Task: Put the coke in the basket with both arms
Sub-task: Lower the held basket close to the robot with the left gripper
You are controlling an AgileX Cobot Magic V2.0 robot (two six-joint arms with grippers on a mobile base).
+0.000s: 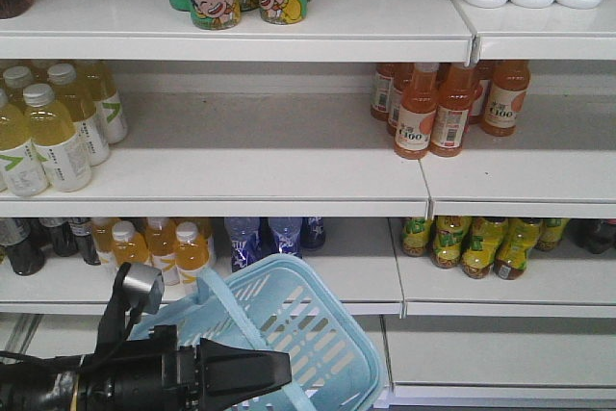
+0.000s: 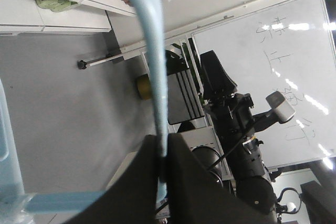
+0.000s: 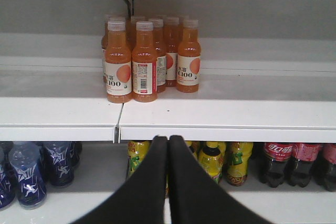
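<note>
Exterior front-facing view: the basket [image 1: 332, 329] hangs tilted, below and well to the left of the orange bottles [image 1: 448, 108], carried by the left arm, which comes in from the lower left. The left gripper [image 1: 274, 369] is clamped on the basket's hoop handle [image 2: 152, 51]. The left wrist view confirms this, with the pale blue strap pinched tight between the two black fingers. The part of the basket's inside that shows holds nothing.

In the right wrist view the right gripper [image 3: 168, 182] points at the shelving from just below the orange bottles. Its fingers are pressed together with nothing between them. On the shelf under the orange bottles, off to their right, stand dark cola bottles [image 3: 294, 163] with red labels. These are the coke of the task.

The coke itself shows at the lower right of the right wrist view. It stands at the front of the lower shelf.

By my reading the task is in its early half. The basket is picked up and presented, which is the left arm's share. The right arm's share is all to come: it has to reach the coke, open, take it, carry it over and drop it into the basket.
</note>
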